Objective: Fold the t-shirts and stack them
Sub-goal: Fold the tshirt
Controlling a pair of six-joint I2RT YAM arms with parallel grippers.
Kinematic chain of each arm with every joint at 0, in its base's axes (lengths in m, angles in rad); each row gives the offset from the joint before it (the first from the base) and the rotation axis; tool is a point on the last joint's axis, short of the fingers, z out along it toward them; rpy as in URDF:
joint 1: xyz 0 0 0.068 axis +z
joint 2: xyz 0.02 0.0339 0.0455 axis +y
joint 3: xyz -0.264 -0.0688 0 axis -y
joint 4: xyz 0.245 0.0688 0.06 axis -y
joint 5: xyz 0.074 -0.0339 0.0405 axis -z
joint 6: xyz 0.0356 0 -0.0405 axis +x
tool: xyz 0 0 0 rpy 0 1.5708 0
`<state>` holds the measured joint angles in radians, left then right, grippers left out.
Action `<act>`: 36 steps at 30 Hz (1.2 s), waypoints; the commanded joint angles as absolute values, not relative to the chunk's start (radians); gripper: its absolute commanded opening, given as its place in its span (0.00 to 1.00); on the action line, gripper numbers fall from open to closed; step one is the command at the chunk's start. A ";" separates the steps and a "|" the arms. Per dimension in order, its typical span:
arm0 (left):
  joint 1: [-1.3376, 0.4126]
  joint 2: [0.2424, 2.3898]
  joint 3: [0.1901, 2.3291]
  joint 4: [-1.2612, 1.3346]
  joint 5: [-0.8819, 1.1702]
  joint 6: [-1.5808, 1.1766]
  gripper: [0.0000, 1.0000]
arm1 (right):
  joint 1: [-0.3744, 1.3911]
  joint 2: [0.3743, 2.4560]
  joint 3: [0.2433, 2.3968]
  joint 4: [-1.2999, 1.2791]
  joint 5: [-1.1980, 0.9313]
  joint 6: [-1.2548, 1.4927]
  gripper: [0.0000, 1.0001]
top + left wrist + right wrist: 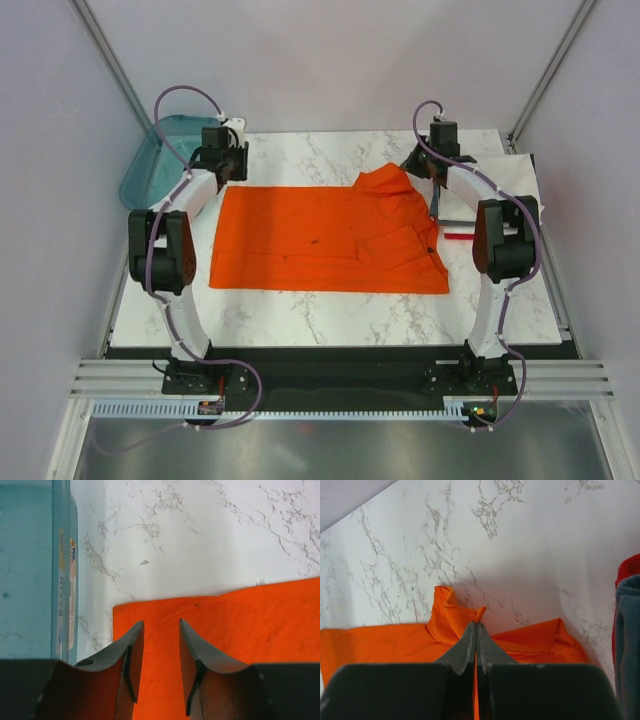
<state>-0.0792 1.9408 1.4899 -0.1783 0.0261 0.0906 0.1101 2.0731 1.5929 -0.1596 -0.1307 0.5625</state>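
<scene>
The marble tabletop carries an orange t-shirt spread flat across its middle. The shirt's far right corner is bunched up into a raised fold, and one sleeve lies folded in over the body on the right side.

The left arm reaches along the left edge to the shirt's far left corner. The right arm reaches along the right edge to the raised fold, and it covers part of what lies behind it.

A teal translucent tray sits at the far left corner, tilted and hanging past the tabletop edge, just beside the left arm's wrist. In the left wrist view a label strip runs down its wall and marble veining shows through it.

At the right edge lie folded shirts, grey with red beside it, apart from the orange one.

The left arm's jaws stand apart above the shirt's corner, with nothing between them. The right arm's jaws are pressed together, their tips at the raised orange fold. Whether they pinch cloth cannot be told.
</scene>
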 commanded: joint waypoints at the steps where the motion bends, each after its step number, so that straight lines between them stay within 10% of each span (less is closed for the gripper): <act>1: -0.077 2.017 1.575 -0.267 0.003 0.037 0.42 | 0.106 2.059 1.598 -0.109 -0.149 0.575 0.00; 13: -0.077 2.213 1.857 -0.540 -0.129 -0.140 0.64 | 0.097 2.062 1.585 -0.086 -0.167 0.588 0.00; 36: -0.058 2.436 2.111 -0.773 -0.201 -0.256 0.49 | 0.084 2.062 1.560 -0.055 -0.186 0.603 0.00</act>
<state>-0.0620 2.3966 2.0430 -0.6960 -0.1600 -0.1967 0.0925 2.0731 1.5669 -0.0959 -0.1696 0.5983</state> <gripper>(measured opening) 0.499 0.007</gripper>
